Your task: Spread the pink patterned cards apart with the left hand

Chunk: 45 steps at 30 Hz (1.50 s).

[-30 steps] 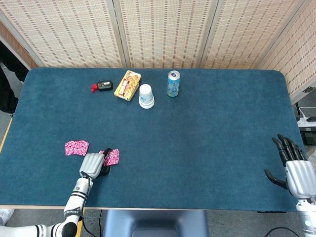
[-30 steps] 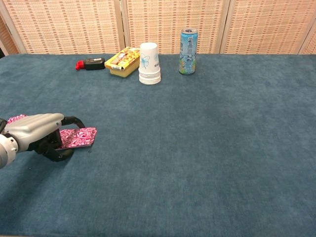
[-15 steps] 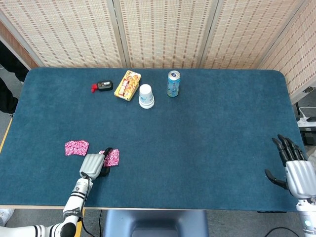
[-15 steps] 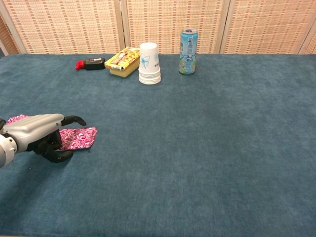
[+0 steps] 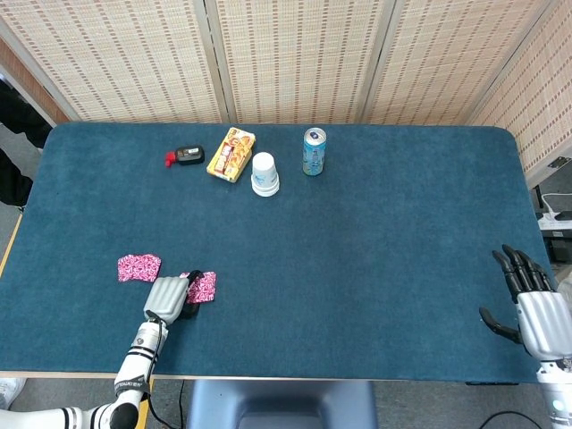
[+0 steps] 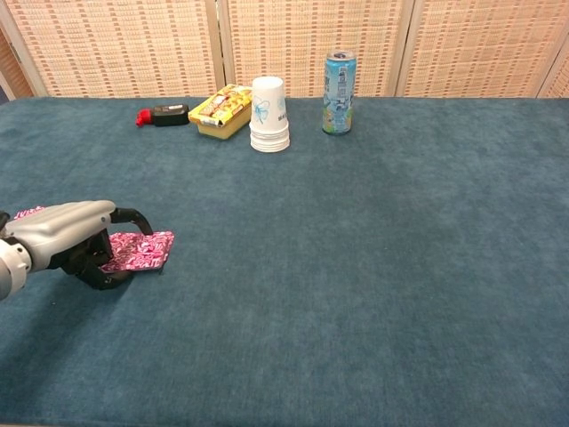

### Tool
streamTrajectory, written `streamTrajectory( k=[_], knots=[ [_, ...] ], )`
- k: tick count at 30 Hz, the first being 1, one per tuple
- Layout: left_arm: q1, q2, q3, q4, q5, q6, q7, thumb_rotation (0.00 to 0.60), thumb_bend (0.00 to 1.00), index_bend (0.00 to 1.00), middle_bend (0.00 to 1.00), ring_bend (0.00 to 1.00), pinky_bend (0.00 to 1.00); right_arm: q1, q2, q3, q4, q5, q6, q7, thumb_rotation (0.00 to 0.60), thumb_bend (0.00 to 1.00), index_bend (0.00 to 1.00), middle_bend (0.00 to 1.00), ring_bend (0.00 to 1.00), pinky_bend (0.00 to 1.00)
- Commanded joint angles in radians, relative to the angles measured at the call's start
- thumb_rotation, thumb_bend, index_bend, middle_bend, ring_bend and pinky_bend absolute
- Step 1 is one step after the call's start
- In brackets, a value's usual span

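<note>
Two pink patterned cards lie flat and apart near the table's front left. One card sits alone further left, and only its tip shows in the chest view. The other card has its left end under my left hand. That hand's dark fingers are curled in and rest on the card's left end, with one finger arched over it. The card is not lifted. My right hand hangs at the table's front right edge, fingers spread, holding nothing.
Along the back of the blue table stand a black and red gadget, a yellow snack box, a stack of white paper cups and a blue can. Woven screens close off the rear.
The left hand's arched finger has dropped slightly toward the card. Both cards and the right hand stay where they were.
</note>
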Motion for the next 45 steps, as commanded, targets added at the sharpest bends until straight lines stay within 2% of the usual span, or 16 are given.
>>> streamTrajectory(
  k=[1, 14, 22, 30, 37, 45],
  knots=[
    [0.002, 0.001, 0.001, 0.0, 0.006, 0.003, -0.004, 0.6, 0.41, 0.46, 1.0, 1.0, 1.0, 0.0, 0.0, -0.001, 0.001, -0.001, -0.001, 0.0, 0.6, 0.2, 0.0, 0.0, 0.0, 0.14],
    [0.018, 0.012, 0.014, -0.006, 0.057, 0.045, 0.008, 0.6, 0.41, 0.5, 1.0, 1.0, 1.0, -0.003, 0.002, -0.004, 0.002, -0.003, 0.001, 0.005, 0.6, 0.2, 0.0, 0.0, 0.0, 0.14],
    [0.045, 0.082, 0.037, -0.037, 0.096, 0.074, 0.013, 0.6, 0.41, 0.5, 1.0, 1.0, 1.0, -0.004, 0.003, -0.006, 0.004, -0.007, 0.003, 0.01, 0.6, 0.2, 0.0, 0.0, 0.0, 0.14],
    [0.106, 0.187, 0.078, -0.052, 0.173, 0.111, -0.063, 0.6, 0.41, 0.5, 1.0, 1.0, 1.0, -0.006, 0.003, -0.008, 0.006, -0.011, 0.006, 0.014, 0.6, 0.2, 0.0, 0.0, 0.0, 0.14],
    [0.144, 0.23, 0.11, -0.047, 0.227, 0.096, -0.149, 0.6, 0.41, 0.5, 1.0, 1.0, 1.0, -0.004, 0.002, -0.005, 0.004, -0.005, 0.003, 0.009, 0.6, 0.2, 0.0, 0.0, 0.0, 0.14],
    [0.188, 0.24, 0.141, 0.053, 0.278, 0.07, -0.262, 0.6, 0.41, 0.5, 1.0, 1.0, 1.0, -0.006, 0.003, -0.004, 0.006, -0.008, 0.009, 0.017, 0.6, 0.2, 0.0, 0.0, 0.0, 0.14]
  ],
)
